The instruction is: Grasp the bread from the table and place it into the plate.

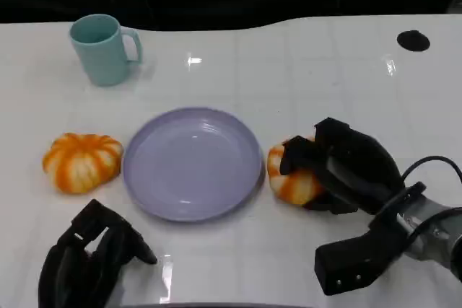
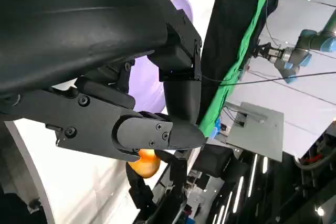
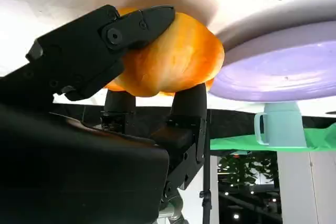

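A: Largest first: what does the scene contain?

B: A white table [image 1: 303, 55]; at its centre the lavender plate [image 1: 191, 162], bare. Behind it to the left stands a teal mug [image 1: 103, 48]. Left of the plate lies an orange-and-white bun [image 1: 81, 161], right by its rim.

A: And the bread being worked?

B: The bread [image 1: 292, 178] sits on the table just beside the plate's right edge. The right hand [image 1: 339, 167] is closed round it, fingers over the top and thumb against the near side; the right wrist view shows this clasp on the loaf [image 3: 168, 59].

A: The left hand?

B: The left hand [image 1: 90, 254] hovers at the near edge, fingers curled in, holding nothing.

A: How should this step go?

B: Probably lift until the bread clears the rim, carry it left over the plate's centre, then lower before releasing. Squeezing gently would spare the soft crust.

A: Any writing?

B: No legible label or brand.
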`<state>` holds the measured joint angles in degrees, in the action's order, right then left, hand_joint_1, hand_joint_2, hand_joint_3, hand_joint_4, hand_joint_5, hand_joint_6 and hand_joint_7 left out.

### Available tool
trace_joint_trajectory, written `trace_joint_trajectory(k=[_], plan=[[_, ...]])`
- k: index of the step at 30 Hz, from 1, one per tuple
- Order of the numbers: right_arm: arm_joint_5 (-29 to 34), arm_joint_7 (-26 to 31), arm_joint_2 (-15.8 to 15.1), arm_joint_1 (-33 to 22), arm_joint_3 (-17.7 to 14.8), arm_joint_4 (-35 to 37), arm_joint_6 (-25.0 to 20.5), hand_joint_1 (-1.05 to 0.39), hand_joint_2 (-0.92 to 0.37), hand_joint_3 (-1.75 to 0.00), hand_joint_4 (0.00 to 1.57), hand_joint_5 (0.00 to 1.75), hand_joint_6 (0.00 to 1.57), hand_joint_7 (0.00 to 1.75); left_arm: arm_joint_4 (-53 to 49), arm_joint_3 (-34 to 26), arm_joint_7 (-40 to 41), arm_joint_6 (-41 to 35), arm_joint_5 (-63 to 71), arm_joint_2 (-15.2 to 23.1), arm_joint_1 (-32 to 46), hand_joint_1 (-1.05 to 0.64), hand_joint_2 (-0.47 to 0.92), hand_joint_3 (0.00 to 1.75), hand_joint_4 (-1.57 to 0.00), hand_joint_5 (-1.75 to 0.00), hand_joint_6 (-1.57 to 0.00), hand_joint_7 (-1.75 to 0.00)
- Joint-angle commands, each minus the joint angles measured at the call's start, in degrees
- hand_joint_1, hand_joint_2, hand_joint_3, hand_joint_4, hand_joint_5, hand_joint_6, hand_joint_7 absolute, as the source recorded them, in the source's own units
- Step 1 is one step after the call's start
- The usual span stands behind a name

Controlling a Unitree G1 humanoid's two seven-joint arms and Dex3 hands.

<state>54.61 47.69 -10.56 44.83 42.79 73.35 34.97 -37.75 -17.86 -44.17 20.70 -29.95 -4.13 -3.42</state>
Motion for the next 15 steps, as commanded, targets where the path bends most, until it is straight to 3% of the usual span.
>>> trace_joint_trajectory(k=[1, 8, 15], plan=[[-1.6, 2.3, -1.4, 0.9, -1.5, 0.0, 0.9, -0.12, -0.74, -0.65, 0.76, 1.75, 0.52, 1.75, 0.4, 0.0, 0.2, 0.3, 0.3, 0.6, 0.2, -0.57, 0.92, 0.25, -0.65, -1.75, -0.54, -1.49], [-4.1, 1.5, -2.9, 3.2, -4.4, -1.5, 3.5, -0.09, -0.67, -0.69, 0.72, 1.75, 0.49, 1.75, -0.1, 0.0, 0.1, 0.5, 0.4, 0.7, -0.1, -0.58, 0.92, 0.25, -0.65, -1.75, -0.54, -1.5], [-9.3, -3.7, -1.4, 6.0, -8.7, -4.6, 8.0, -0.06, -0.7, -0.69, 0.75, 1.75, 0.54, 1.75, 0.1, 0.3, 0.6, 1.2, 0.9, 0.1, 0.3, -0.56, 0.92, 0.26, -0.64, -1.75, -0.53, -1.49]])
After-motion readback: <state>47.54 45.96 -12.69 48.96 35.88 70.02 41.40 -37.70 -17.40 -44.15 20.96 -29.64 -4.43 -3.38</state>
